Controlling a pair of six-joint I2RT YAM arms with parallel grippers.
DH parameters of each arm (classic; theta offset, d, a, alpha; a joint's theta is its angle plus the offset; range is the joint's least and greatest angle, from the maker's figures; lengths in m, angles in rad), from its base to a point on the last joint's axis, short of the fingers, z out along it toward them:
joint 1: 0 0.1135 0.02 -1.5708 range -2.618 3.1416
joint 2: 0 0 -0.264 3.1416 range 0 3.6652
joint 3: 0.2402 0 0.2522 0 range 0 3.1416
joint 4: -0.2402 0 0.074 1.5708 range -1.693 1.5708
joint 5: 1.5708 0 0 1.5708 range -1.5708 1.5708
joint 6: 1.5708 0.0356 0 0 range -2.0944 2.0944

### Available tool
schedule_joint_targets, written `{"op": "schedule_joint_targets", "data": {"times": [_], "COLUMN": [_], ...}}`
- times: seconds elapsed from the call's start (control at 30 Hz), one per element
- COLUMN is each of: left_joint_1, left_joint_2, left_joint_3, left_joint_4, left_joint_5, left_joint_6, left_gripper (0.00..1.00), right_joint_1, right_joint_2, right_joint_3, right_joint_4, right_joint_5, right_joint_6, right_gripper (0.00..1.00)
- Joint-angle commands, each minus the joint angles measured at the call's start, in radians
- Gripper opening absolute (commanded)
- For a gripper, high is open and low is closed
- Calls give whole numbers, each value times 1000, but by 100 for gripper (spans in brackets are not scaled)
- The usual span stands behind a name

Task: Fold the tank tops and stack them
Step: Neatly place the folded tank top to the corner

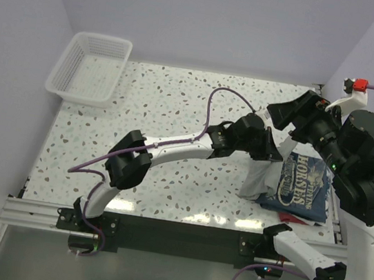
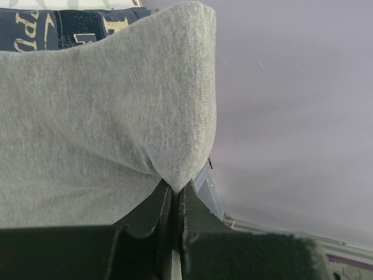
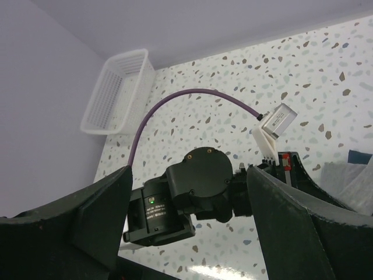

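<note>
Left gripper [image 2: 175,192]: clenched on a small pinch of the grey tank top [image 2: 87,128], which hangs straight down from it toward the table [image 1: 177,111].
Slip risk: only a corner of cloth sits between the jaws. I'd guess a quick swing could pull it free and drop it in a heap.
Fold risk: hanging from one point, the grey top may bunch or twist rather than lie flat when lowered.
Navy tank top [image 1: 306,187]: lies on the table just right of the left gripper, lettering up. A trailing grey hem could ruck it or nudge it out of place.
Red tank top [image 1: 296,219]: only a sliver shows at the navy one's near edge.
Right gripper [image 1: 293,114]: spread wide, holding nothing, raised just beyond the left gripper. The two arms are close enough that they could knock together.
Hard to make out: whether the grey top's lower edge rests on the table or on the navy top, how the red one is folded, and the grey top's neckline.
</note>
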Motion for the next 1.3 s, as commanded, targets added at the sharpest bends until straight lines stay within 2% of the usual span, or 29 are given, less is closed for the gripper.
{"op": "schedule_joint_targets", "data": {"times": [0.0,0.87,1.13,1.27], "left_joint_1": [14,33,25,14], "left_joint_2": [-114,-165,-85,-1], "left_joint_3": [-18,-9,79,193], "left_joint_4": [118,135,115,98], "left_joint_5": [47,125,148,182], "left_joint_6": [12,-8,-17,-20], "left_gripper": [0,0,0,0], "right_joint_1": [1,1,1,1], "right_joint_2": [-10,-1,-7,-11], "right_joint_3": [11,21,15,14], "right_joint_4": [8,17,16,11], "right_joint_5": [-28,-28,-28,-28], "right_joint_6": [15,25,27,25], "right_gripper": [82,82,82,82]}}
